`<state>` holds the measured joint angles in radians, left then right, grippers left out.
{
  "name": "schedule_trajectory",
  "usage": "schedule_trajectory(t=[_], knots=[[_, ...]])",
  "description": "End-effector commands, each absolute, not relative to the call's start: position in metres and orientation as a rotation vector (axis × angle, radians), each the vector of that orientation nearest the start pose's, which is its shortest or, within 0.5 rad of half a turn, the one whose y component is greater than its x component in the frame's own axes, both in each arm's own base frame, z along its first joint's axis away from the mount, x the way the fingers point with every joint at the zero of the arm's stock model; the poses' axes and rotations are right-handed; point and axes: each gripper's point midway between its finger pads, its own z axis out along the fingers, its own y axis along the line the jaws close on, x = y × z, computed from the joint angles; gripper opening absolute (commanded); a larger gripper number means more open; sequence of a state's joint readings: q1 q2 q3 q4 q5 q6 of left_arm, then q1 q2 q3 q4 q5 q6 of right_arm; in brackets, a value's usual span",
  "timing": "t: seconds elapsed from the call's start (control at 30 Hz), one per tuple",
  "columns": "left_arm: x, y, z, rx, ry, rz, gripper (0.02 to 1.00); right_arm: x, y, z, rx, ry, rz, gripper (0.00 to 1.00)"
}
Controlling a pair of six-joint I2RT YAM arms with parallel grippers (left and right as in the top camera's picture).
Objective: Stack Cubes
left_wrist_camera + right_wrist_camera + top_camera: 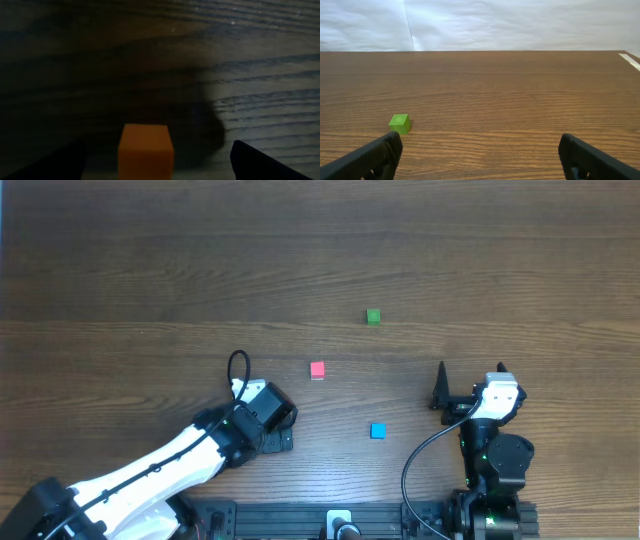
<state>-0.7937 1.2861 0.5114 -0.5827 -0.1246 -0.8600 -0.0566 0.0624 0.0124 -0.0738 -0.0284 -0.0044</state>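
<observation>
**One Cube Stacked as Left Arm Lines Up on Its Next Block**

The left gripper [159,150] sits low over the wooden table [150,280] with its jaws spread wide. An orange cube [146,150] rests on the wood between them, and neither finger touches it. The claw brackets the block but has not gripped it.

Two more cubes lie singly on the table, each well apart from the others. From above, a pink cube [317,369] sits on a pale one near the left gripper, a little farther out from the bases. A blue cube [377,431] sits between the two arms, close to the base side. A green cube [373,316] lies farthest out. The right gripper [480,145] hangs at its own side of the table with its jaws also wide and nothing between them. The green cube lies well ahead of it.

Judged from how things lie, the task is already under way. One cube stands on another and none is lifted. What appears to remain is to close on the orange cube, carry it onto one of the others, and then build up the rest.
</observation>
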Motion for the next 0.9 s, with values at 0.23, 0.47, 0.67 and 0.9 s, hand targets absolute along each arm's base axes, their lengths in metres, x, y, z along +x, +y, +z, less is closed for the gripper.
schedule_trajectory(t=[0.23,0.47,0.67,0.9], knots=[[0.1696,-0.1328,-0.0021,-0.011,2.88,-0.042,0.831,0.2481,-0.0082,0.145,0.015,1.696,-0.019,0.993],[0.1694,-0.1327,-0.0021,0.024,2.881,-0.037,0.59,0.2481,-0.0082,0.145,0.015,1.696,-0.019,0.991],[0.1693,-0.1326,-0.0022,0.025,2.881,-0.037,0.369,0.2481,-0.0082,0.145,0.015,1.696,-0.019,0.993],[0.1695,-0.1327,-0.0021,0.024,2.88,-0.037,0.224,0.2481,-0.0082,0.1451,0.015,1.696,-0.019,0.991]])
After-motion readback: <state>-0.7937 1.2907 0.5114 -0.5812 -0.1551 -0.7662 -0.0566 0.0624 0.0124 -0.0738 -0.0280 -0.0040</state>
